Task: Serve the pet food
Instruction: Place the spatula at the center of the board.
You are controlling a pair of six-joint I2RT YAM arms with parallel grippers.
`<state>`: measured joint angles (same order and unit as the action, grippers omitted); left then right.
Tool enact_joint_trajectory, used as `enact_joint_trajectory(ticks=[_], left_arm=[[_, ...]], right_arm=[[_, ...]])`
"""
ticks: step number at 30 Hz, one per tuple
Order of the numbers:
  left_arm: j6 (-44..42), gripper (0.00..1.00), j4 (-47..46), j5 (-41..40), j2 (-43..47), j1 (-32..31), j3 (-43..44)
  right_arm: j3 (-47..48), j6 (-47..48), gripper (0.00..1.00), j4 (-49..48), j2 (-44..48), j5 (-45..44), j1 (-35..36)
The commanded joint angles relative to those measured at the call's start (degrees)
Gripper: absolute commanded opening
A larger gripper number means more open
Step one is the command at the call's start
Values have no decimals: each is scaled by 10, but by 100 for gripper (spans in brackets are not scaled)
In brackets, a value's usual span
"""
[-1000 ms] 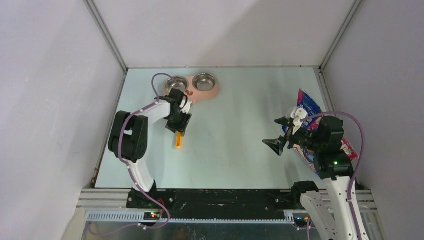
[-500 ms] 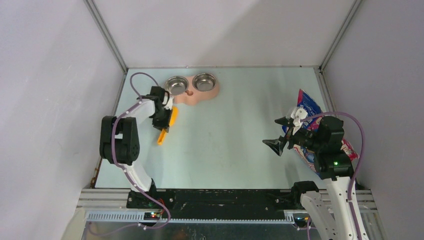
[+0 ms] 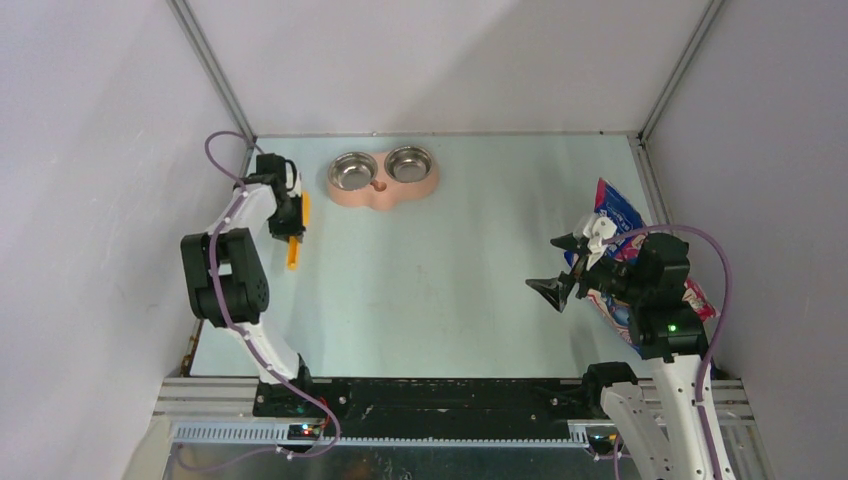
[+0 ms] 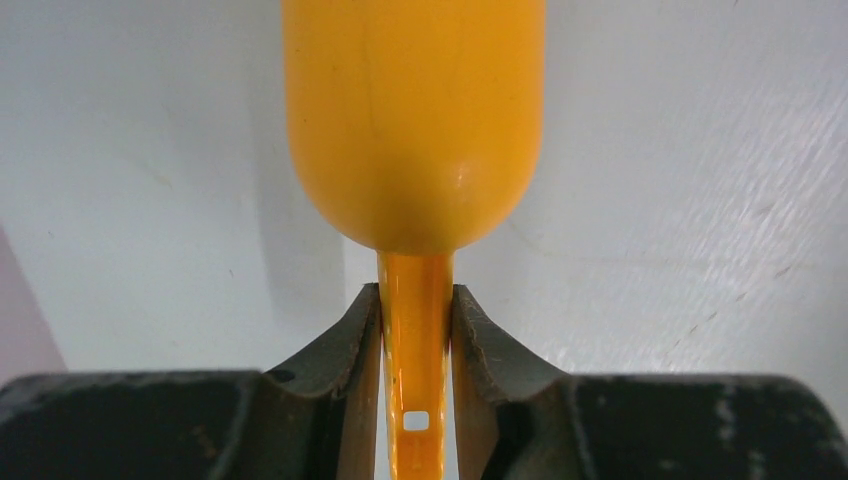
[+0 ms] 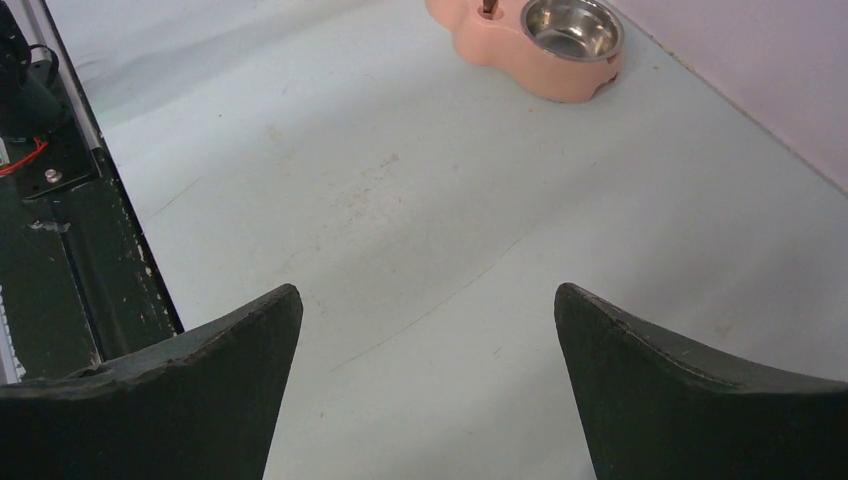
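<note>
- Right hand (image 3: 553, 267), nearer than the feeder (image 3: 382, 198) and well to its right, gapes wide and empty, unmoved.
- The pet food bag (image 3: 612, 212) lies further right of the feeder, unopened by either hand.
- Left hand (image 3: 290, 222), clamped on the yellow scoop (image 3: 294, 240), has swung from in front of the feeder to its left; scooping probably hasn't begun.

I see the pale worktop (image 3: 450, 270) carrying a pink twin-bowl feeder (image 3: 383, 190), near my left claw (image 3: 291, 230) on its right, and the cat food bag (image 3: 612, 205) lying right of my right claw (image 3: 551, 265).

Cat food bag (image 3: 615, 208) half hidden behind right arm (image 3: 660, 290)
</note>
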<state>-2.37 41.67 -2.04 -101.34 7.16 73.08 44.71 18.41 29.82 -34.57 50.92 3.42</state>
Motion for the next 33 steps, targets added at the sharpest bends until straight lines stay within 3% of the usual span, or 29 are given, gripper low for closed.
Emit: enact_joint_trajectory(ticks=[1,11,17,21,28,33], left_arm=[[19,17,3,-9,-43,-1,76],[19,21,14,-11,-122,-1,151],[19,30,17,-3,-135,-2,150],[18,49,21,7,-140,-3,149],[19,86,22,13,-138,-3,139],[19,99,14,29,-80,-2,110]], right_arm=[[0,-7,100,-22,8,11,-9],[27,-10,100,-10,54,-34,-43],[98,-25,100,34,63,-77,-57],[145,-30,100,59,56,-157,-57],[213,-23,100,101,16,-461,-58],[225,-23,100,90,36,-597,-60]])
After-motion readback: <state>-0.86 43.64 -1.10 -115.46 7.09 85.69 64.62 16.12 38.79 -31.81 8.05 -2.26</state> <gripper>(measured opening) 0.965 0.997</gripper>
